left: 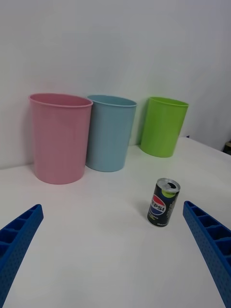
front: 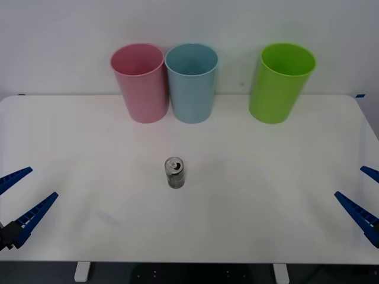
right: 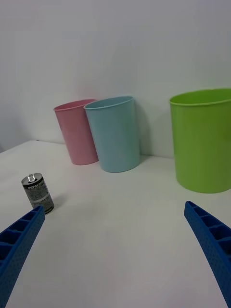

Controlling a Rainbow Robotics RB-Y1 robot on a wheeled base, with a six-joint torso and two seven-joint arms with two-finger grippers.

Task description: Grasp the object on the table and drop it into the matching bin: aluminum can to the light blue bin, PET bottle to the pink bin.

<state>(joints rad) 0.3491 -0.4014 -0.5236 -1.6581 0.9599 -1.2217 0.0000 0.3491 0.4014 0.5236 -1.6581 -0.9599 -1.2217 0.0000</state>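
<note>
**The can waits, both hands ready**

Going left to right: the left hand point(front: 21, 204) sits at the table's left edge with its blue ribbed fingers spread wide and nothing in them. The wide, flat white table point(front: 266, 177) holds three tall round plastic bins shaped like big cups, lined up at the far side. First is the pink bin point(front: 141, 83). Just beside it is the light blue bin point(front: 192, 83). Farther right, set apart, is a lime green bin point(front: 280, 83). The open tops that show look empty, but the bottoms cannot be seen.

The small silver-grey metal drink can point(front: 174, 173) with dark sides stands upright near the middle of the table, in front of the pink and blue bins and well apart from them. The right hand point(front: 362, 201) waits at the right edge, spread wide too, holding nothing.

The job looks not yet begun. Next, one hand should probably reach to the can, close around its sides, lift it, and let it go over the light blue bin.
</note>
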